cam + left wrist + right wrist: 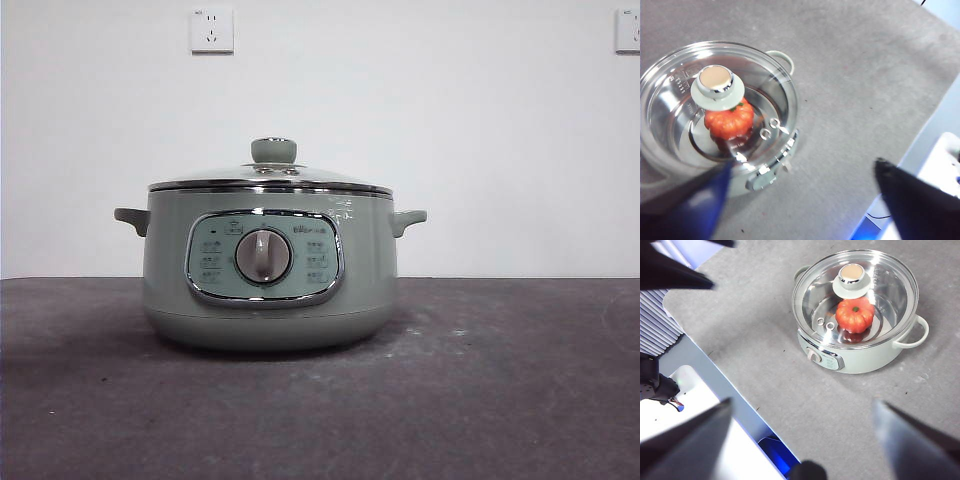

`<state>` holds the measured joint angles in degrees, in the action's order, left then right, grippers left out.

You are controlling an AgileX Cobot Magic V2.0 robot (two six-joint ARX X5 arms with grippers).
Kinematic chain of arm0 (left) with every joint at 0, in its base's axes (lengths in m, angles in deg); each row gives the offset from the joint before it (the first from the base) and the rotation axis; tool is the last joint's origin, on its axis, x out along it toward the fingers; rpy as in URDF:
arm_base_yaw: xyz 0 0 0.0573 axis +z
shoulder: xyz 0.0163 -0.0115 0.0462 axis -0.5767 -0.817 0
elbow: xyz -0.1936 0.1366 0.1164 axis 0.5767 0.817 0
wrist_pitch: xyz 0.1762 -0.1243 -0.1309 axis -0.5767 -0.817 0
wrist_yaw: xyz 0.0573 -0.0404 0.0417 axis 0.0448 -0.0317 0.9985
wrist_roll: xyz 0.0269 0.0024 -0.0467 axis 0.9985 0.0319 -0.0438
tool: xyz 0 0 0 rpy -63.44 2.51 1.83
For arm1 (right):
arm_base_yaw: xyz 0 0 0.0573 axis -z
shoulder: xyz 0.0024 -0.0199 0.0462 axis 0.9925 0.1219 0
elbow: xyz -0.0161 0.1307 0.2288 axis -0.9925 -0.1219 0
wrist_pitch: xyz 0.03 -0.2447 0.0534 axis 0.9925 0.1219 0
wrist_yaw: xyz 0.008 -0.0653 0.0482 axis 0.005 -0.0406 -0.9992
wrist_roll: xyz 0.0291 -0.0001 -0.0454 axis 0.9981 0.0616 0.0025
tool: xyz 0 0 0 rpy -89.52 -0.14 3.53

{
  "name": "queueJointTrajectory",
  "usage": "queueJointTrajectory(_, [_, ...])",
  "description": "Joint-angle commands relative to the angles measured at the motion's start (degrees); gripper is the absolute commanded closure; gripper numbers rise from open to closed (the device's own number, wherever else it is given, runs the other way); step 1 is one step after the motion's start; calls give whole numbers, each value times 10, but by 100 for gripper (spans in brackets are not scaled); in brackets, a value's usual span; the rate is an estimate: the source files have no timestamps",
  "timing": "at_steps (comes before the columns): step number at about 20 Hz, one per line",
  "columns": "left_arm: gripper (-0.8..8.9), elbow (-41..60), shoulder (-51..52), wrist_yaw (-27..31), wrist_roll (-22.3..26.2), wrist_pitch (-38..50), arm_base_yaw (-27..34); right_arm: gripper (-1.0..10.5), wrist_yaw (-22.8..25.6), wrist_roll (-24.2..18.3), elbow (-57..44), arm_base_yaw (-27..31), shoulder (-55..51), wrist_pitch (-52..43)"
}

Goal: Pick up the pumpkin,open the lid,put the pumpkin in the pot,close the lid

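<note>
Pumpkin [854, 315] inside pot [270, 270] | lid [855, 295] seated on pot | left pincer [805, 200] spread, empty | right pincer [802, 435] spread, empty

The front camera sits low, looking level at the pot [268, 270], near and large. Both wrist cameras look down from above; the left one seems closer. Both show the lid [720, 107] [856, 297] and pumpkin [730, 120] [855, 315] under it.

Pumpkin [854, 315] inside pot [270, 290], lid [272, 178] seated on pot, pot standing on table [500, 400]
</note>
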<state>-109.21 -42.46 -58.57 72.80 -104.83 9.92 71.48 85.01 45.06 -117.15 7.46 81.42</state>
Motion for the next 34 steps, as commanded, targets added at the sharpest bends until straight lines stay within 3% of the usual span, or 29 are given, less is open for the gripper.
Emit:
queueJointTrajectory(1, [819,0,16,-2,1,-9,-2,964,-1,-14,-1,-1,1,10])
queueJointTrajectory(20, [817,0,23,5,1,-22,-2,947,4,-7,-1,-1,-2,10])
queueJointTrajectory(22, [817,0,23,27,3,-17,-1,947,4,-7,-1,-1,-2,10])
queueJointTrajectory(24, [817,0,39,58,3,29,25,947,4,-7,-1,-1,-2,10])
queueJointTrajectory(29, [817,14,126,49,3,144,141,947,4,-7,0,0,-2,10])
queueJointTrajectory(34, [817,200,276,51,3,368,241,947,3,-7,0,0,-4,10])
